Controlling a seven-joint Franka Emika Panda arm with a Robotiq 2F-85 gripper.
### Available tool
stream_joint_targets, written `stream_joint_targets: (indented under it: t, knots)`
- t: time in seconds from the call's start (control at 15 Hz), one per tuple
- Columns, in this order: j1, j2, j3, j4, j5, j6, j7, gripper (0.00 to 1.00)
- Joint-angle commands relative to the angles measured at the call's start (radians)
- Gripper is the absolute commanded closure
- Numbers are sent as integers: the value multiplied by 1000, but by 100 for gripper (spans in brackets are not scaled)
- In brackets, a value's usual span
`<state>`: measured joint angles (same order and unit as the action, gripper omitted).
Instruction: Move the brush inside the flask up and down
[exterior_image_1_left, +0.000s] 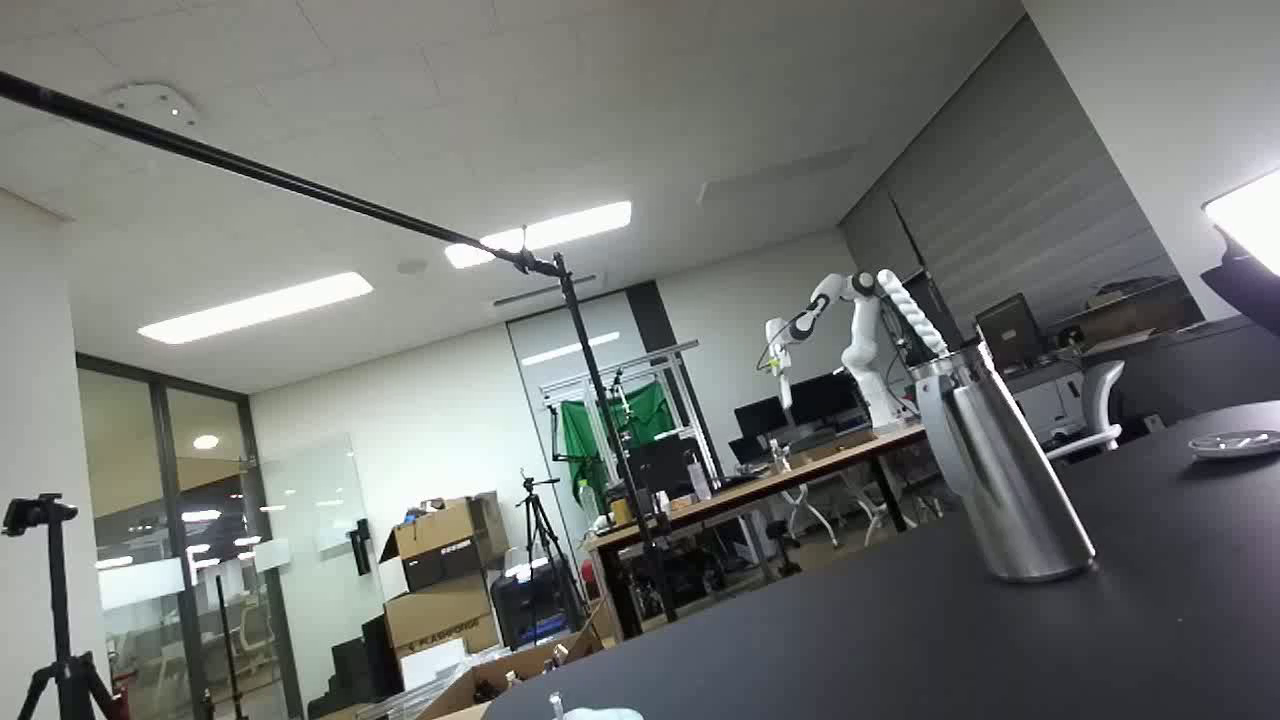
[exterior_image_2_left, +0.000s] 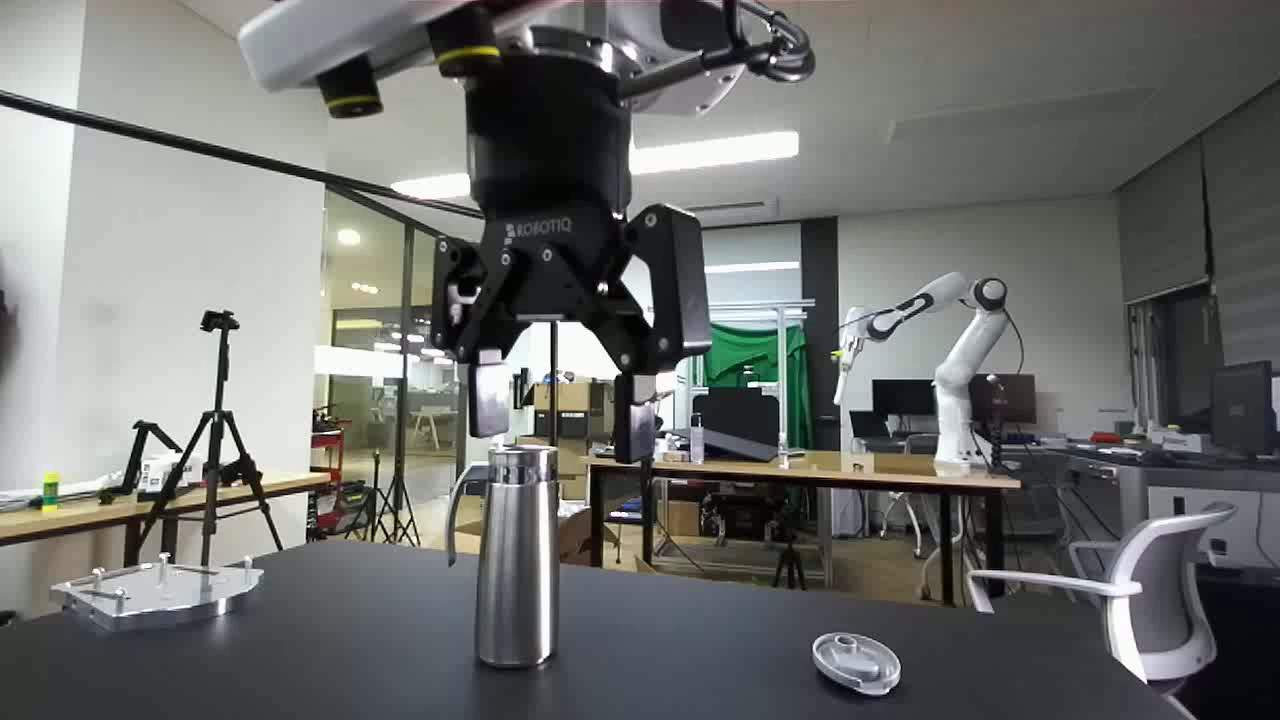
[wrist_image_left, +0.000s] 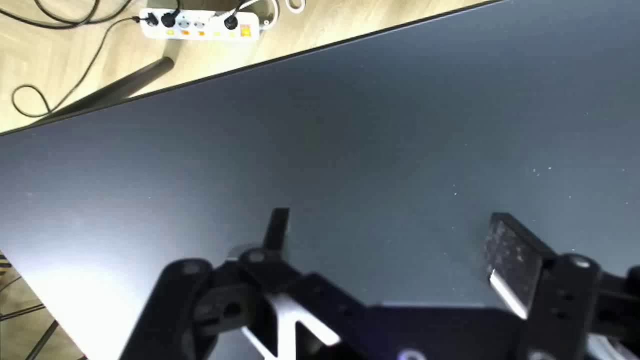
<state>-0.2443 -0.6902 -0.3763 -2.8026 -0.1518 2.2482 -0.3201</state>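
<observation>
Flask (exterior_image_2_left: 518, 575): plain steel, tall and slim, pale and dark reflections streaking down the body, narrowing upward to a shiny mouth (exterior_image_2_left: 523, 452); pale grey handle (exterior_image_1_left: 938, 430) bowed out on one side. Stands on its base on the dark tabletop (exterior_image_2_left: 690, 650), lower than the jaws of the gripper (exterior_image_2_left: 562, 428). Long axis upright, mouth up; it slants in an exterior view, but that whole view is tilted.

Brush (exterior_image_1_left: 912, 312), as best I can make out: a white, ridged, lumpy column at the flask's mouth. Long axis runs up and out, slanted a little more than the flask, toward the handle side in that view. Lower end lost at the mouth. Brush against jaws: cannot tell.

Jaws point down, spread wide, nothing held. In an exterior view the mouth sits just below the gap, close to one fingertip (exterior_image_2_left: 489, 400), handle outside that fingertip; lid (exterior_image_2_left: 856, 663) lies well beyond the opposite one. Depth from jaws to flask unclear. Wrist view: tabletop through the gap.
</observation>
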Motion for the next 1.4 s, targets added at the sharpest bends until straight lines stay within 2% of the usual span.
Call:
stream_joint_targets:
  t: [0.0, 0.53, 0.93, 1.33]
  knots:
    - [-13, 3, 13, 1, 12, -1, -9, 0]
    - [-13, 3, 13, 2, 12, -1, -9, 0]
    - [16, 104, 82, 125, 53, 15, 75, 0]
    - [41, 245, 207, 272, 55, 39, 206, 0]
